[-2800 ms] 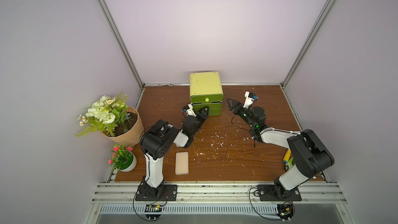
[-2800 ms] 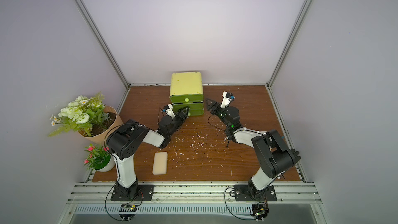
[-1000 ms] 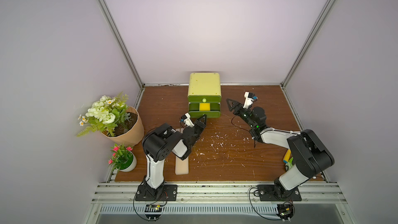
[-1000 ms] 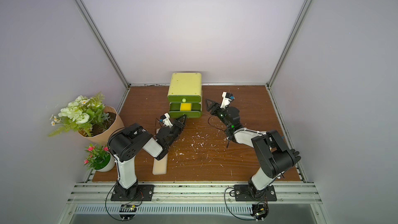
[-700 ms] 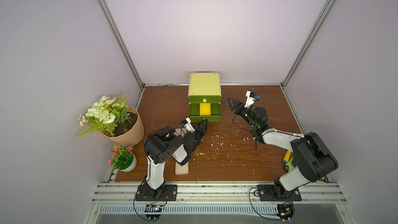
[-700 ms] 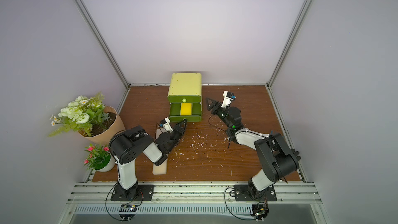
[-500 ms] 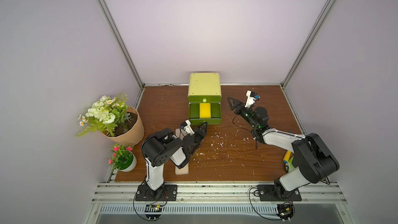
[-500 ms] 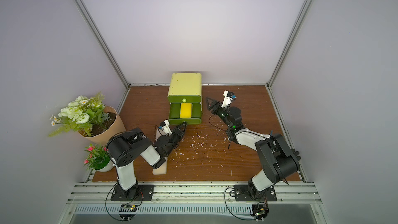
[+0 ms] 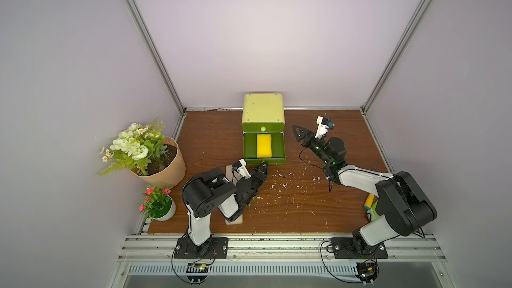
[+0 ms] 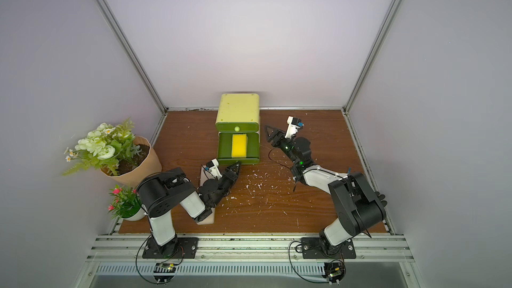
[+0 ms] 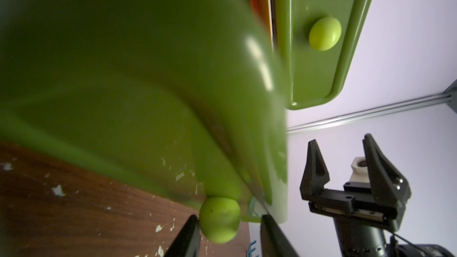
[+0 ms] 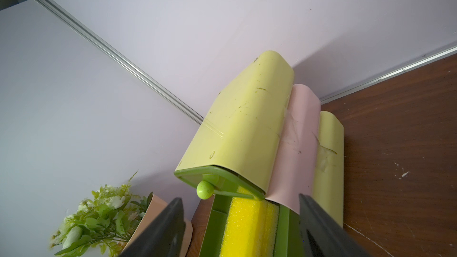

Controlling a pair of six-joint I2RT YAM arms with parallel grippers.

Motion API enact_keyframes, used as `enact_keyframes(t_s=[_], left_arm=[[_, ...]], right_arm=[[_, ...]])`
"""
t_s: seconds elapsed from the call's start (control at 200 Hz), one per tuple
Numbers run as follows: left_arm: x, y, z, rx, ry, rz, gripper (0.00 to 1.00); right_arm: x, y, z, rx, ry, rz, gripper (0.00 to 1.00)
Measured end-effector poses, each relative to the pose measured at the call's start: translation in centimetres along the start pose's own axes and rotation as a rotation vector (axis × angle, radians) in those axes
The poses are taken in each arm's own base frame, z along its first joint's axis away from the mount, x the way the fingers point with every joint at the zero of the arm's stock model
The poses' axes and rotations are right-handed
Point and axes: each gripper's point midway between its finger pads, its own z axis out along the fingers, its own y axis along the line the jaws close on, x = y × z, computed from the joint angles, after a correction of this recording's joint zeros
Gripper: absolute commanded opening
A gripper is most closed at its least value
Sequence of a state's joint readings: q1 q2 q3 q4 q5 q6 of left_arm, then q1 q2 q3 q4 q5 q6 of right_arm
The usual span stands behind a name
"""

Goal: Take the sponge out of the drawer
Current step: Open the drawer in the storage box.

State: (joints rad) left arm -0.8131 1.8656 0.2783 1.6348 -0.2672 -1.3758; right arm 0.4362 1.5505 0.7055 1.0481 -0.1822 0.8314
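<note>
Both top views look steeply down from high over the near edge and take in the whole table point(image 9: 304, 211), almost identically. The left wrist view sits low, right against the drawer point(image 11: 123, 70) front, facing far and right toward the right gripper point(image 11: 340, 139). The right wrist view looks left and far at the cabinet point(image 12: 242, 124) from close by. All four views share the drawer.

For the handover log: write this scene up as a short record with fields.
drawer: lower one of the green cabinet, pulled open
sponge: yellow, lying flat in the drawer, nothing touching it
left gripper: open, jaws on either side of the drawer's knob
right gripper: open, empty, beside the cabinet, pointed at the drawer
table: white crumbs scattered in front of the drawer
task status: sponge not yet taken out
</note>
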Motion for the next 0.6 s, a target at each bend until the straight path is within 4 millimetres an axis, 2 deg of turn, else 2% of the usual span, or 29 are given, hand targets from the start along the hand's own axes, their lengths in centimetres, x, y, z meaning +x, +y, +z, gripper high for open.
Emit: enact_keyframes(t_s=[0.28,0.455,0.53,0.6], left_arm=[[-0.1,0.5,-0.4,-0.016,-0.011,0.005,0.66],[-0.2,0.8,-1.4,-0.034,-0.019,0.013,0.73],[-0.3,0.0,-1.9,-0.02,-0.029,0.022,0.75],[-0.6,-1.7,-2.3,0.015,-0.05,0.039,0.77]], right_arm=[[0.1,0.1,-0.1,-0.003,0.007,0.0,0.76],[0.1,0.1,-0.1,-0.001,0.009,0.001,0.76],[0.2,0.0,-0.1,0.003,0.012,-0.001,0.76],[0.2,-0.1,-0.1,0.008,0.017,-0.004,0.76]])
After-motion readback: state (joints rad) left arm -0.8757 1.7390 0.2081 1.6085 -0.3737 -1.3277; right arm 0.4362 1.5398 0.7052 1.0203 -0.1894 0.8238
